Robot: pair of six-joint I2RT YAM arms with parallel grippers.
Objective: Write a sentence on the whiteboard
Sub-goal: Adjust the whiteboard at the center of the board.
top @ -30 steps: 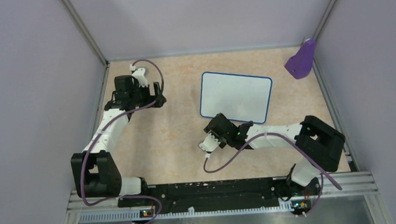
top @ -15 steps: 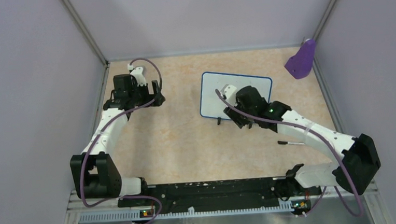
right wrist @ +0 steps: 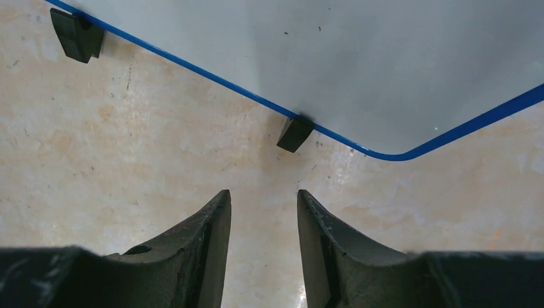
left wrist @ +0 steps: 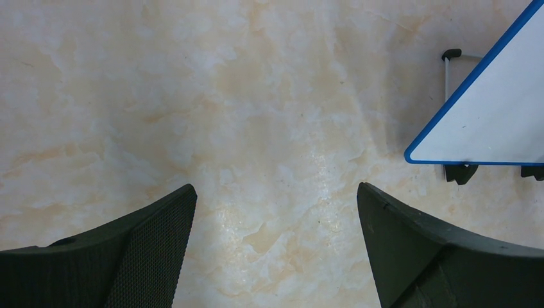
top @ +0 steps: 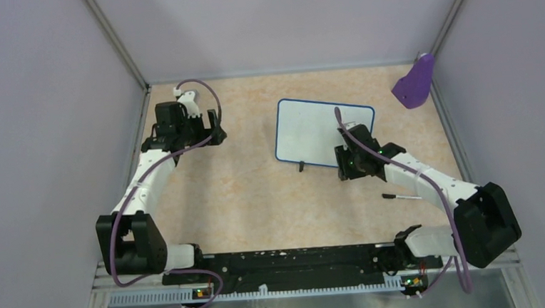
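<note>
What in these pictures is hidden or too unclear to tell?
Top view: the right gripper covers the blue-rimmed white whiteboard's near right corner.
Top view: the thin dark stick is too small to identify.
Left wrist view: the frame's edge cuts the whiteboard off.

A robot lab cell: plain purple panel walls [top: 38, 104] on aluminium posts [top: 115, 41] enclose a marbled tabletop [top: 258, 198].
</note>
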